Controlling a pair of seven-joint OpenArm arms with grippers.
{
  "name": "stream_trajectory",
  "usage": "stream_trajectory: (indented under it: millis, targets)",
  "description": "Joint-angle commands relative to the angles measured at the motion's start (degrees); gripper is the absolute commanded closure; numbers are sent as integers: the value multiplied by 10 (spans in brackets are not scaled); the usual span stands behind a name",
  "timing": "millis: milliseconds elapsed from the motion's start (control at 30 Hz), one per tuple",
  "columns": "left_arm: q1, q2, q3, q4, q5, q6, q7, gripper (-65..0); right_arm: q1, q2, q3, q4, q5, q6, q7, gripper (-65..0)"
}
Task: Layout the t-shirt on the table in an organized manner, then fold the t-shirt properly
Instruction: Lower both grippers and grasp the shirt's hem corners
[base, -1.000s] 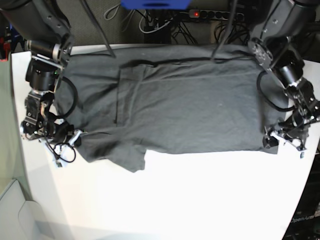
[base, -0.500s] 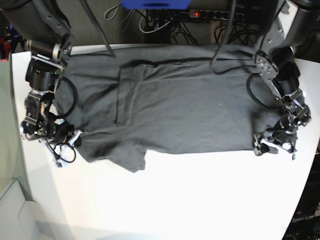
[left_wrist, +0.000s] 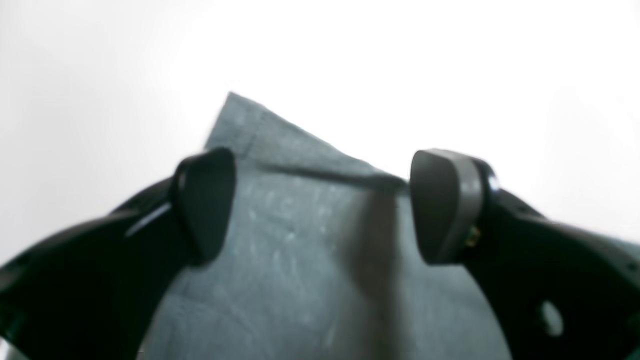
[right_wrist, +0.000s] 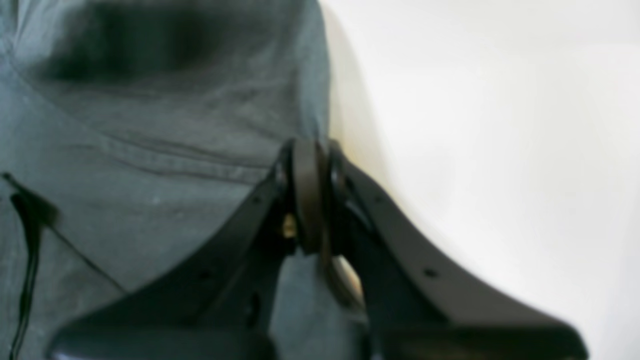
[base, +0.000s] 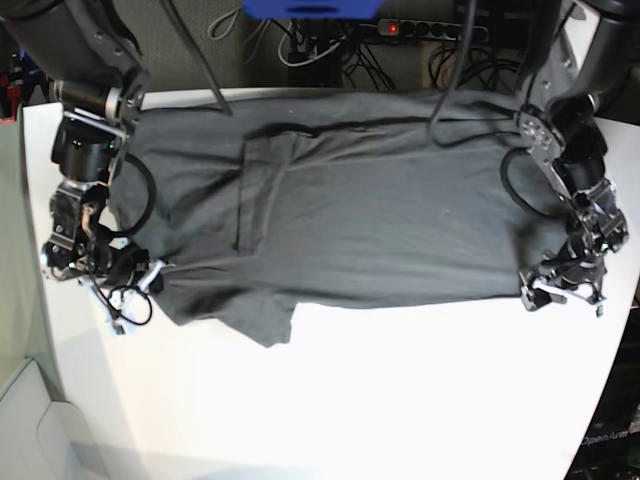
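Both claws low: left claw (left_wrist: 320, 205) now agape, outward; right claw (right_wrist: 310, 195) pinching t-shirt (base: 340, 210).

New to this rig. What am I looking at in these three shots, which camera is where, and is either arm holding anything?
It is a two-armed robot working over a white table. The base view looks down on the whole scene: a dark grey t-shirt lies spread out, with an arm at each end. The other two pictures come from cameras mounted on the wrists, looking past the fingers.

The left gripper is on the base view's right. Its wrist view shows the jaws wide apart over a corner of the shirt, gripping nothing.

The right gripper is on the base view's left. Its wrist view shows the jaws pressed together at the shirt's edge, apparently pinching the cloth.

Black cables run behind the table.
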Motion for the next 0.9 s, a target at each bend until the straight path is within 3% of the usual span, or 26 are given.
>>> stream_trajectory:
  millis: [0, 167, 267, 333, 500, 533, 733, 867]
  targets:
    - [-11, -6, 0, 5, 0, 7, 2, -532, 17, 5, -1, 8, 4, 0, 5, -10]
    - [-9, 13, 7, 5, 1, 8, 3, -529, 17, 5, -1, 8, 4, 0, 5, -10]
    - [0, 14, 58, -7, -4, 8, 3, -496, 17, 5, -1, 8, 4, 0, 5, -10]
    - [0, 16, 91, -20, -5, 8, 2, -380, 17, 5, -1, 8, 4, 0, 5, -10]
    - [1, 34, 91, -18, -5, 8, 2, -35, 14, 5, -2, 8, 4, 0, 5, -10]
    - [1, 34, 91, -18, -5, 8, 2, 0, 14, 5, -2, 8, 4, 0, 5, -10]
    - [2, 42, 92, -15, -5, 8, 4, -2, 14, 8, -21, 11, 4, 0, 5, 0]
    - [3, 43, 92, 14, -6, 7, 44, -2, 14, 10, -18, 12, 5, 0, 5, 0]
